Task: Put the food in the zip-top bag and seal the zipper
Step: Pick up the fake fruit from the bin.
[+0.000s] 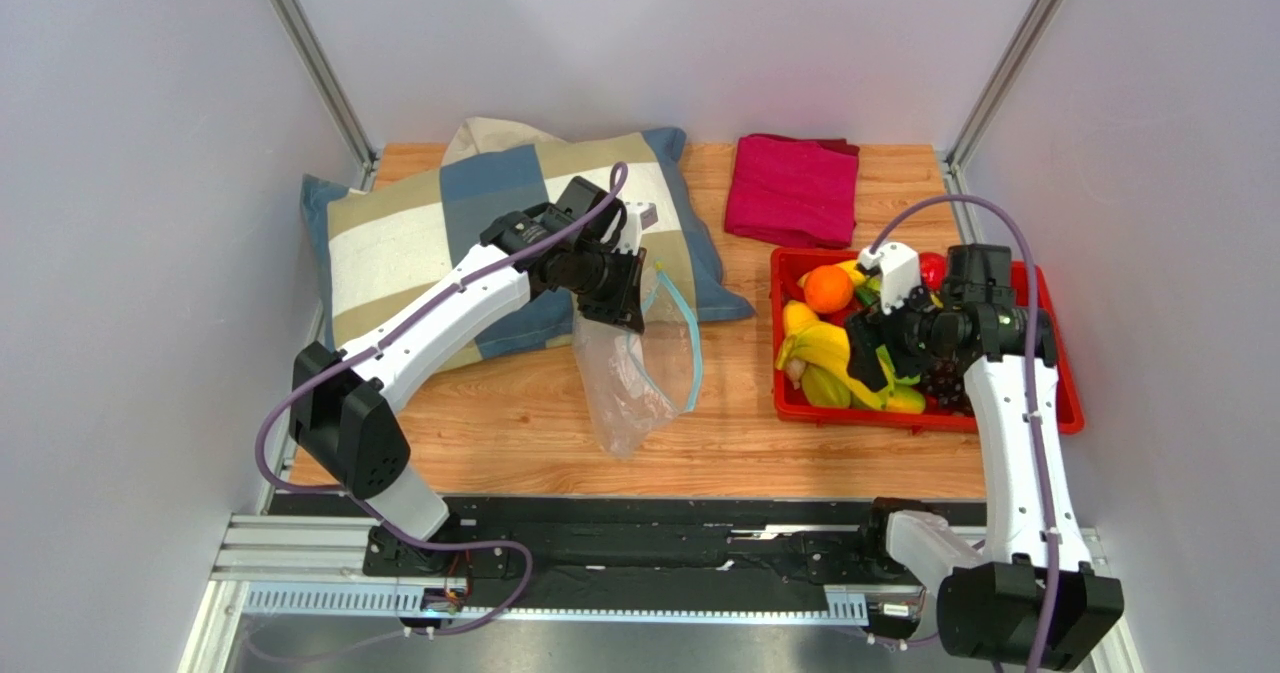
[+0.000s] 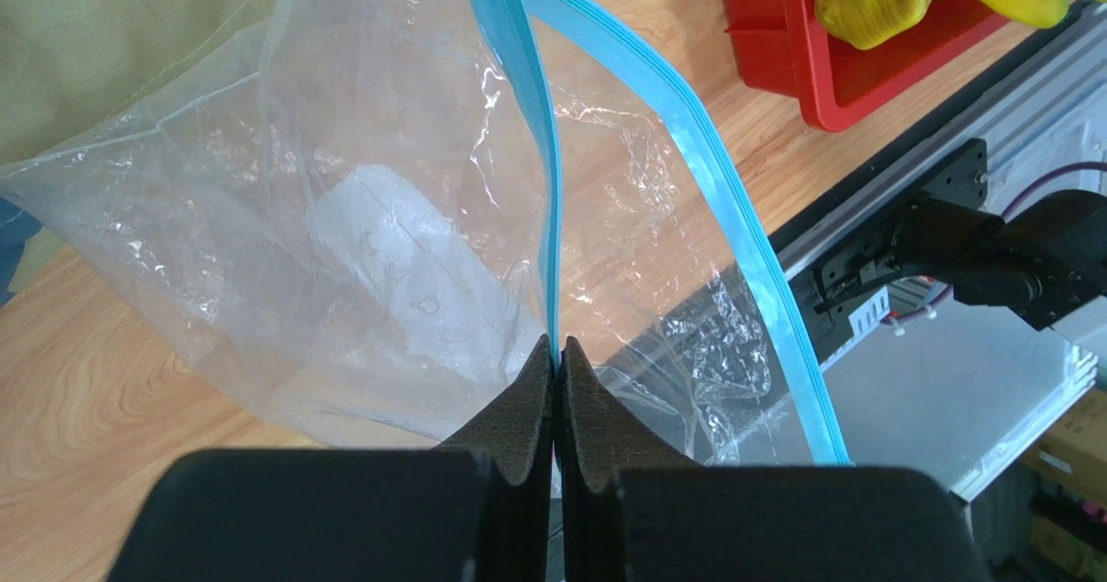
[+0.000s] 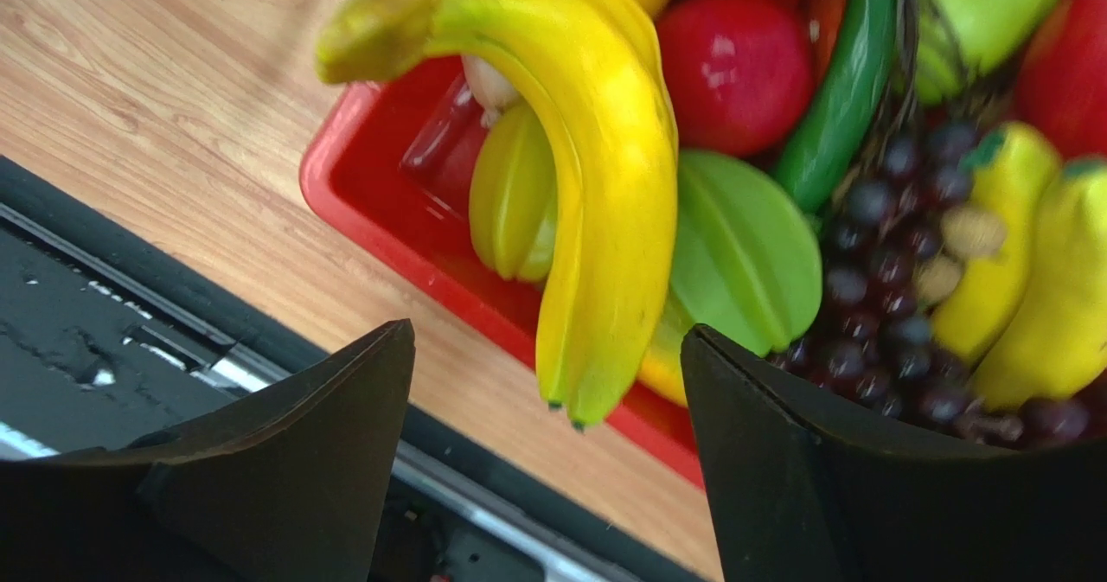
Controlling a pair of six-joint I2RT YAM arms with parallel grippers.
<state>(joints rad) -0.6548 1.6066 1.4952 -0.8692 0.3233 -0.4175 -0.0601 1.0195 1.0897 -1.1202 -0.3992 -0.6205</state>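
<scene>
My left gripper point(image 2: 558, 349) is shut on one lip of the teal-blue zipper point(image 2: 539, 154) and holds the clear zip-top bag point(image 1: 631, 388) up above the table. The mouth gapes, and the other lip point(image 2: 728, 193) curves away to the right. My right gripper point(image 3: 546, 336) is open over the near-left corner of the red tray point(image 1: 1061, 403). The tip of the yellow banana bunch point(image 3: 611, 180) lies between its fingers without touching them. Also in the tray are a red apple point(image 3: 734, 70), purple grapes point(image 3: 884, 258), a green piece point(image 3: 747, 251) and an orange point(image 1: 828, 289).
A checked pillow point(image 1: 421, 238) lies at the back left, under my left arm. A folded red cloth point(image 1: 792, 189) sits at the back, beyond the tray. A black metal rail point(image 1: 601, 531) runs along the table's near edge. Grey walls close both sides.
</scene>
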